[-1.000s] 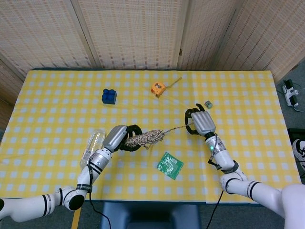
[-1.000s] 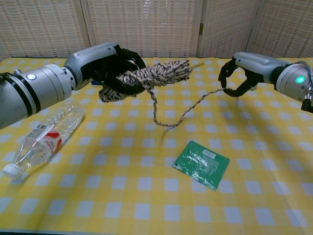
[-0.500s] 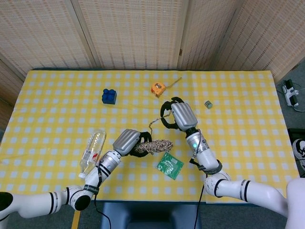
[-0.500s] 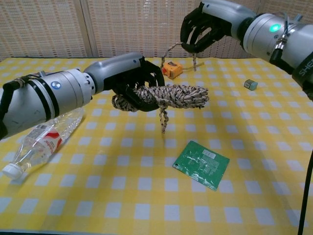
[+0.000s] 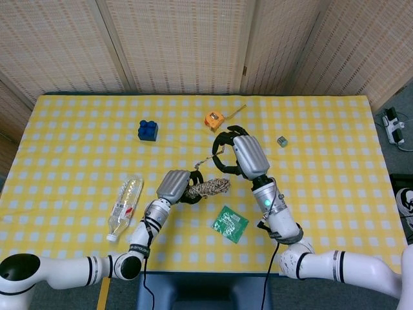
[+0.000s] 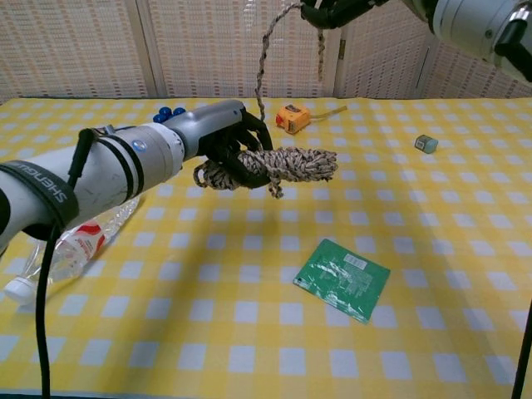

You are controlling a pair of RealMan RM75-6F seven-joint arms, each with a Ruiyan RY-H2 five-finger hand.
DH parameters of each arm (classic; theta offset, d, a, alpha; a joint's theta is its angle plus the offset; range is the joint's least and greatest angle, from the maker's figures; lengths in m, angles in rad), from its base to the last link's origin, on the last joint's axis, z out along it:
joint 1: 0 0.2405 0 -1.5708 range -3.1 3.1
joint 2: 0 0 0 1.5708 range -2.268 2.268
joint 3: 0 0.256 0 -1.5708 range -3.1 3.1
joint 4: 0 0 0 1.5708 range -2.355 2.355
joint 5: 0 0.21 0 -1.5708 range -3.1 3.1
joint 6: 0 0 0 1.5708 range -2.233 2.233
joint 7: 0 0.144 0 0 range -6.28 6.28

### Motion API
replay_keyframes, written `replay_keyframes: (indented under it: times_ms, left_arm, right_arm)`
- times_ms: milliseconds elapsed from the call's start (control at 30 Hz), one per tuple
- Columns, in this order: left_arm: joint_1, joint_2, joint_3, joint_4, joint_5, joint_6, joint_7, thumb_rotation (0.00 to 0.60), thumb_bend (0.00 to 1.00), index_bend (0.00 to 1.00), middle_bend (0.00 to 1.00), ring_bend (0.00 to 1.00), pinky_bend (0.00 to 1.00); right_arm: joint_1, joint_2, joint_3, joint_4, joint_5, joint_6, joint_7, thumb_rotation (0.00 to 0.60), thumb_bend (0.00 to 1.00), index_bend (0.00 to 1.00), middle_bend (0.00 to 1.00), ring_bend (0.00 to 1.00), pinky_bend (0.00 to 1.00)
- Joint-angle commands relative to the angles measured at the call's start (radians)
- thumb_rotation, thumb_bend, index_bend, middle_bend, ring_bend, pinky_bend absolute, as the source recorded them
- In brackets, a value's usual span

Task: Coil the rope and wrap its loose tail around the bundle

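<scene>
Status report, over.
Left hand holds the bundle. Right hand holds the tail up high. Nothing in the way.

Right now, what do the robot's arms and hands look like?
Both arms are silver-grey and white tubes with black rings at the joints. The left hand and right hand have grey metal backs and black fingers. The right arm shows a small green light near its wrist. In the chest view the left arm carries a blue round mark, pale lettering on a black band and a black cable.
</scene>
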Motion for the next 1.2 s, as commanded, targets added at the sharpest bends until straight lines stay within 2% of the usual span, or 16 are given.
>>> replay_keyframes:
  times_ms: [33,267,667,967,1200]
  left_arm:
    - [0.001,-0.018,-0.017,0.014,-0.043,0.024,0.010,0.600,0.63,0.72,0.72,0.70,0.77]
    - [0.003,-0.046,-0.056,0.019,-0.111,0.067,0.008,0.600,0.63,0.72,0.73,0.72,0.78]
    - [0.038,-0.059,-0.169,0.000,-0.198,0.106,-0.111,0.600,0.63,0.72,0.73,0.72,0.79]
    - [0.106,0.021,-0.255,-0.054,-0.270,0.019,-0.272,0.600,0.63,0.72,0.73,0.72,0.79]
    - [0.161,0.099,-0.298,-0.111,-0.231,-0.018,-0.393,0.600,0.63,0.72,0.73,0.72,0.79]
  right_arm:
    - [-0.019,0.027,-0.001,-0.031,-0.016,0.007,0.032,0.600,0.43,0.68,0.49,0.42,0.19]
    - [-0.030,0.052,-0.027,-0.092,-0.059,0.000,0.075,0.600,0.43,0.68,0.49,0.42,0.19]
    - [-0.062,0.033,-0.150,-0.156,-0.216,0.048,0.059,0.600,0.43,0.68,0.50,0.42,0.19]
    - [-0.142,0.064,-0.238,-0.120,-0.272,0.092,0.109,0.600,0.43,0.69,0.51,0.42,0.19]
    - [-0.156,0.072,-0.263,-0.061,-0.239,0.050,0.117,0.600,0.43,0.69,0.51,0.43,0.19]
